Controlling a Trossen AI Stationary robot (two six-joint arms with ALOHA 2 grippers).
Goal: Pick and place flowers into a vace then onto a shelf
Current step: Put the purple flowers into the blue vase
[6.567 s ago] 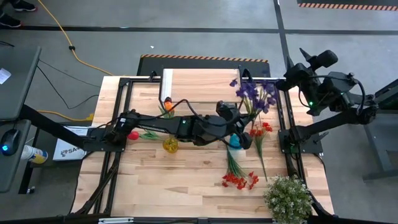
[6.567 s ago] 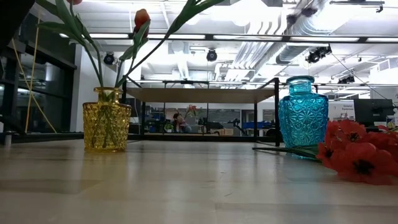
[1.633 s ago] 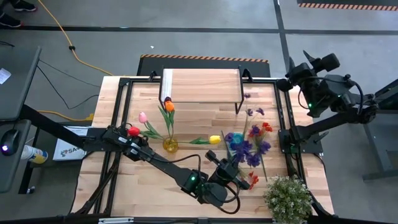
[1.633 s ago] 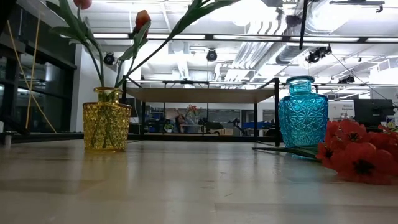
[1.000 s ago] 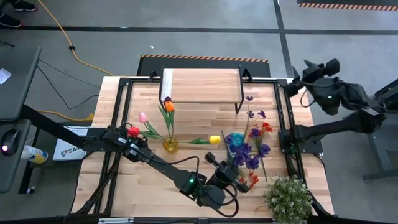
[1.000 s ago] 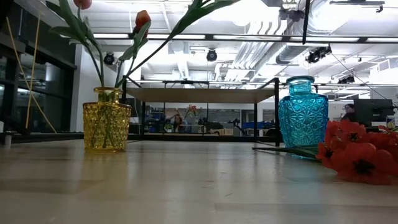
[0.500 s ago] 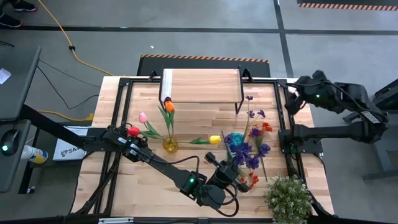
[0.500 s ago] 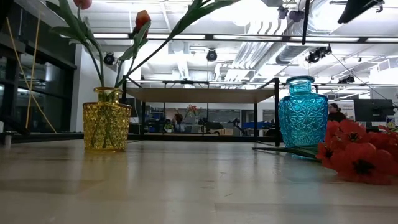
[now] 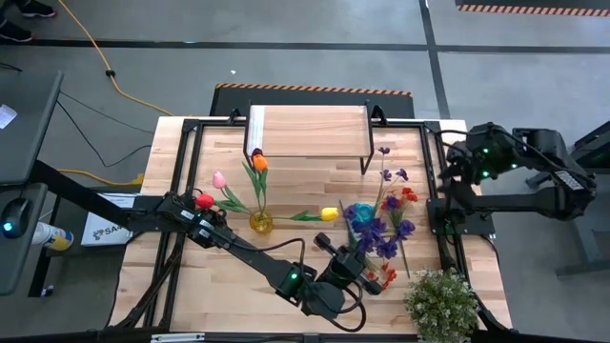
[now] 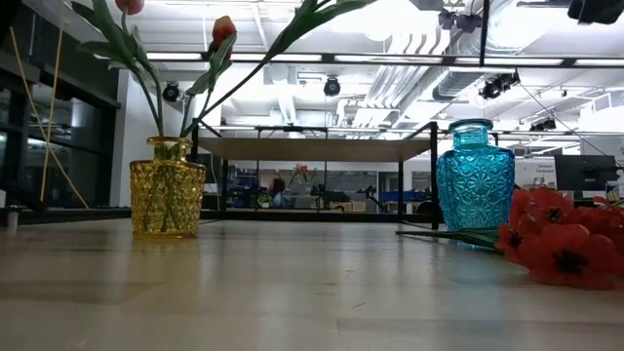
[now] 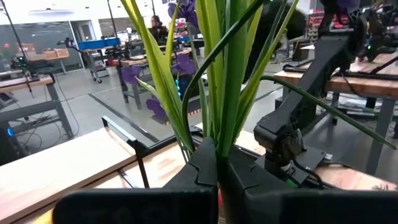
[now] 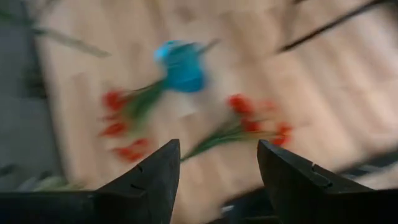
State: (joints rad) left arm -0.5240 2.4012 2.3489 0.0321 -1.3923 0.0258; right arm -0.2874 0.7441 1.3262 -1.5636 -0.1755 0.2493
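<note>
My left gripper [image 9: 355, 270] is raised over the near right of the table and shut on a purple spray [image 9: 377, 234], whose leaves and blooms [image 11: 180, 65] rise past the fingers. A thin stem [image 10: 485, 39] hangs above the blue vase [image 10: 475, 175], which stands on the table [image 9: 360, 214]. The yellow vase [image 9: 260, 222] holds pink, red, orange and yellow tulips. Red sprays [image 9: 400, 200] lie on the table beside the blue vase. The shelf [image 9: 307, 133] stands at the far edge. My right gripper [image 12: 217, 180] is open, high over the right edge [image 9: 457, 167]. My left gripper pinches the purple spray's green stems [image 11: 219, 146] between its two shut fingers [image 11: 199, 171], just below where the leaves fan out. The fingers lie level and across the stems. The spray stands upright and is lifted clear of the table.
A bushy potted plant [image 9: 441, 303] stands at the near right corner. More red blossoms [image 10: 556, 239] lie near the blue vase. Black frame rails [image 9: 443, 205] run along both sides of the table. Bare wood [image 9: 238, 276] lies in front of the yellow vase.
My right arm has swung in from beyond the far right corner toward the table's right edge and has come down, now looking onto the blue vase and red sprays. The left arm and the purple spray have moved toward the near edge and come down.
</note>
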